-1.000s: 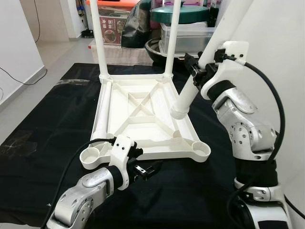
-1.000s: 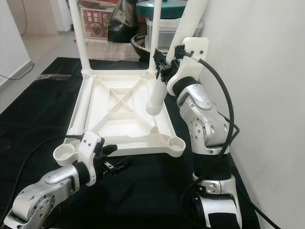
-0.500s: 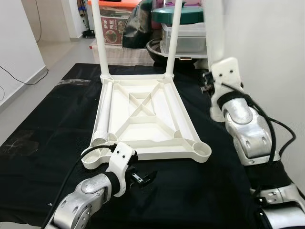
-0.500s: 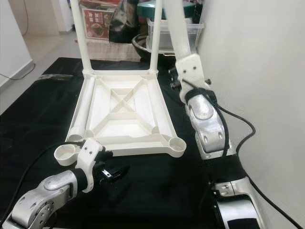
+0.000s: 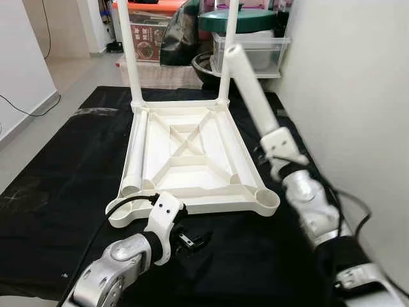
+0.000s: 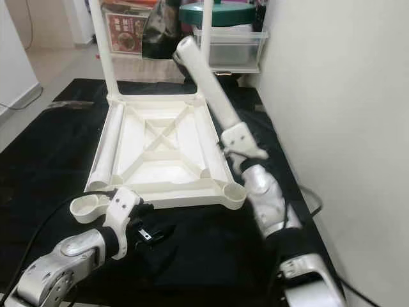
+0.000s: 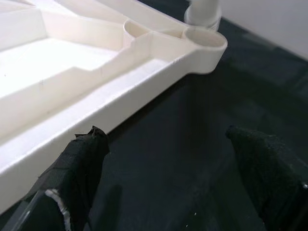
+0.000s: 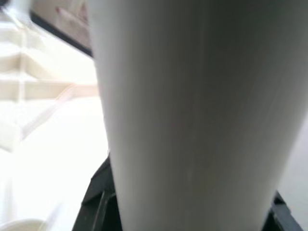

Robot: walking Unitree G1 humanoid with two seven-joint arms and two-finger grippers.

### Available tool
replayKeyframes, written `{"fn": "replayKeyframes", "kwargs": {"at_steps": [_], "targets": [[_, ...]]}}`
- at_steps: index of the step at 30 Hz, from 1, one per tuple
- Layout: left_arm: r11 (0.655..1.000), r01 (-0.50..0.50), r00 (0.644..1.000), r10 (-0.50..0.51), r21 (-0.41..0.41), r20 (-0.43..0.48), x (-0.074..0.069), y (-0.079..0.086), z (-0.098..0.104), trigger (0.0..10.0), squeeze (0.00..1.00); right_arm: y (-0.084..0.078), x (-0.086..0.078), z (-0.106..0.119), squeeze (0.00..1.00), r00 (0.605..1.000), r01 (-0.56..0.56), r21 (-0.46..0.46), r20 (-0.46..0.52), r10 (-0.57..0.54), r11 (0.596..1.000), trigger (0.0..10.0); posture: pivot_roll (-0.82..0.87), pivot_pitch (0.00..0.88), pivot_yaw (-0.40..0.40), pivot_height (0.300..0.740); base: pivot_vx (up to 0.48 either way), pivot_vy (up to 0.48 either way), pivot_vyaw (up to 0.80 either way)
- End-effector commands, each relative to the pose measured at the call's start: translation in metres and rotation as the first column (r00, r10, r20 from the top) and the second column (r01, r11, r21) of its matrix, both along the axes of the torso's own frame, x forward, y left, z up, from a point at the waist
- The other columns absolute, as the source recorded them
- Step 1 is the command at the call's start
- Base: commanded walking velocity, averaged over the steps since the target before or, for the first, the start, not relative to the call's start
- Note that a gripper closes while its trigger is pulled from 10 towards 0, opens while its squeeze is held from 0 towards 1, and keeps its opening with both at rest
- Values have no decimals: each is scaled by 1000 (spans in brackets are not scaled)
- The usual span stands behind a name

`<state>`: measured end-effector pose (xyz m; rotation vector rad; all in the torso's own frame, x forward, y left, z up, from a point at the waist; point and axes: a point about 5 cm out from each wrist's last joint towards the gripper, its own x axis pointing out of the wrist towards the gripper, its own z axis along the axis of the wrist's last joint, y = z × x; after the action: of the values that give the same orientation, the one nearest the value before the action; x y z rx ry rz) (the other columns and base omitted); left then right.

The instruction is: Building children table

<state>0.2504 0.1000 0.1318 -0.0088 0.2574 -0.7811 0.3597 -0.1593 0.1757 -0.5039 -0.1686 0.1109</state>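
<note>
Two arms at work over one upturned white tabletop (image 5: 192,157) on a black mat (image 5: 57,185); order: arms, containers, surface, room.

Right arm: forearm low beside the tabletop's right edge, wrist turned upward; right gripper (image 5: 271,150) mostly hidden by its white mount, closed around a loose leg (image 5: 250,93); that leg rises tilted up and away, free end high over the tabletop's far right part; in the right wrist view the leg (image 8: 192,115) sits pinched between black pads, blurred.

Left arm: bent low at the near left, elbow toward the camera, forearm running toward the tabletop's near edge; left gripper (image 5: 195,240) just above the mat, just short of that edge, fingers (image 7: 79,166) spread, nothing between them.

Tabletop: underside up, cross-ribbed; two legs (image 5: 128,51) stand upright in the far corner sockets; one leg (image 5: 135,153) lies flat along the left inner side; near-right socket (image 5: 265,199) empty; near-left socket (image 6: 86,208) empty.

Containers: clear lidded tub (image 5: 252,51) beyond the mat against the wall, contents not discernible; green lid-like item (image 5: 246,19) on top of it; printed carton (image 5: 148,32) further left.

Surface: mat over a work table, pale floor beyond.

Room: plain wall (image 5: 358,96) along the right; cable (image 5: 29,109) on the floor at the left.
</note>
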Motion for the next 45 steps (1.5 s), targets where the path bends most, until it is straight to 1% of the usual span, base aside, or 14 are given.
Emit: {"fn": "replayKeyframes", "kwargs": {"at_steps": [1, 3, 4, 7, 12, 14, 20, 25, 30, 32, 37, 38, 43, 45], "targets": [[999, -13, 1000, 14, -41, 10, 0, 4, 7, 10000, 0, 2, 0, -10, 0, 998, -9, 117, -59, 16, 993, 0, 84, 0, -70, 740, 0, 0, 0], [994, -62, 997, 65, -85, 28, 5, 12, 15, 10000, 0, 10, 0, -13, 0, 995, -22, 248, -94, 46, 968, 0, 84, 0, -67, 740, 0, 0, 0], [994, -62, 997, 65, -85, 28, 5, 12, 15, 10000, 0, 10, 0, -13, 0, 995, -22, 248, -94, 46, 968, 0, 84, 0, -67, 740, 0, 0, 0], [944, -316, 946, 321, -89, 43, 26, 45, 17, 10000, 0, 24, 0, -18, 0, 978, -38, 490, -162, 134, 871, 0, 84, 0, -66, 740, 0, 0, 0], [876, -475, 877, 480, -85, 36, 33, 75, 17, 10000, 0, 28, -2, -19, 0, 968, -53, 550, -176, 178, 833, 0, 84, 0, -69, 740, 0, 0, 0], [815, -571, 814, 578, -97, 57, 35, 98, 24, 10000, 0, 27, -3, -17, 0, 964, -60, 572, -180, 196, 818, 0, 84, 0, -73, 740, 0, 0, 0], [779, -618, 777, 625, -102, 68, 34, 109, 27, 10000, 0, 26, -4, -17, 0, 963, -63, 573, -182, 201, 817, 0, 87, 0, -80, 740, 0, 0, 0], [775, -620, 770, 631, -125, 92, 30, 113, 33, 10000, 0, 39, -9, -13, 0, 939, -87, 663, -195, 284, 744, 0, 90, 0, -80, 740, 0, 0, 0], [787, -601, 781, 615, -138, 108, 28, 109, 36, 10000, 0, 50, -13, -11, 0, 920, -109, 693, -201, 336, 712, 0, 87, 0, -76, 740, 0, 0, 0], [808, -573, 801, 587, -134, 119, 23, 101, 35, 10000, 0, 58, -17, -4, 0, 916, -160, 653, -182, 359, 740, 0, 91, 0, -81, 740, 0, 0, 0], [833, -534, 826, 550, -143, 123, 18, 89, 34, 10000, 0, 51, -13, 1, 0, 942, -156, 582, -157, 298, 798, 0, 93, 0, -81, 740, 0, 0, 0], [843, -514, 838, 533, -158, 114, 13, 77, 32, 10000, 0, 27, -4, 15, 0, 982, -105, 484, -88, 168, 869, 0, 92, 0, -83, 740, 0, 0, 0], [848, -500, 848, 521, -178, 100, 7, 70, 31, 10000, 0, 5, -1, 36, 0, 997, -63, 427, -9, 74, 902, 0, 89, 0, -83, 740, 0, 0, 0], [859, -478, 860, 500, -185, 102, 1, 65, 30, 10000, 0, -14, -1, 58, 0, 998, -44, 392, 61, 21, 919, 0, 87, 0, -84, 740, 0, 0, 0]]}}
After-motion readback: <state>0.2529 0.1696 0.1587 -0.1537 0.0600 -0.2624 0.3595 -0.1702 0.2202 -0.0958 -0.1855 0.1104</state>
